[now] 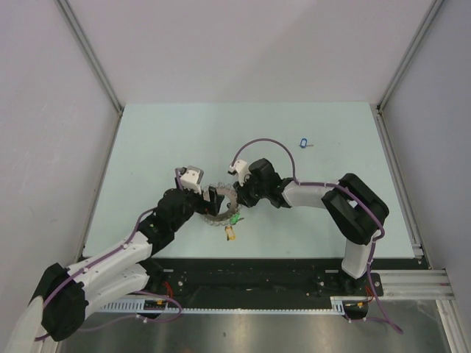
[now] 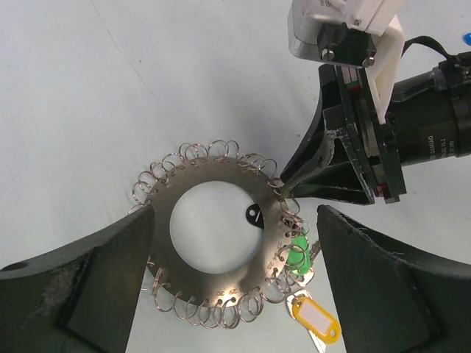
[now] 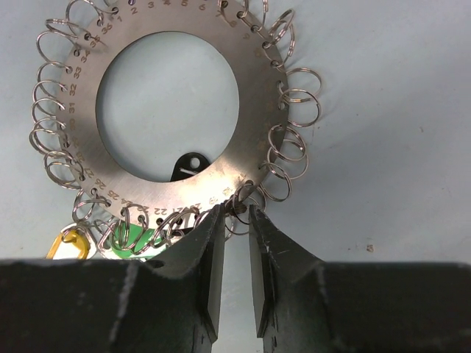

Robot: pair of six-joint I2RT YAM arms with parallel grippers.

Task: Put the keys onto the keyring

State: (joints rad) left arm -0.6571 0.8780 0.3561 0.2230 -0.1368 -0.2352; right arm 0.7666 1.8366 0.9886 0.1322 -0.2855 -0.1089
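Right gripper: the fingers are drawn nearly together, with only a narrow slit seen between them. A small wire loop on the rim of the keyring is caught in that slit at the tips. Whether the loop is truly clamped cannot be told.
Left gripper: the jaws are spread wide and the fingers are held well above the keyring. Nothing is held.
Keyring position: the flat silver disc with its round hole is laid on the table between the two grippers, its rim fringed with wire loops.
Tags: a green tag and a yellow tag are hung together at the rim. A black tag is seen at the hole's edge.
Key: it lies with its blue tag on the table, well apart from the keyring, toward the far right. It is touched by neither gripper.
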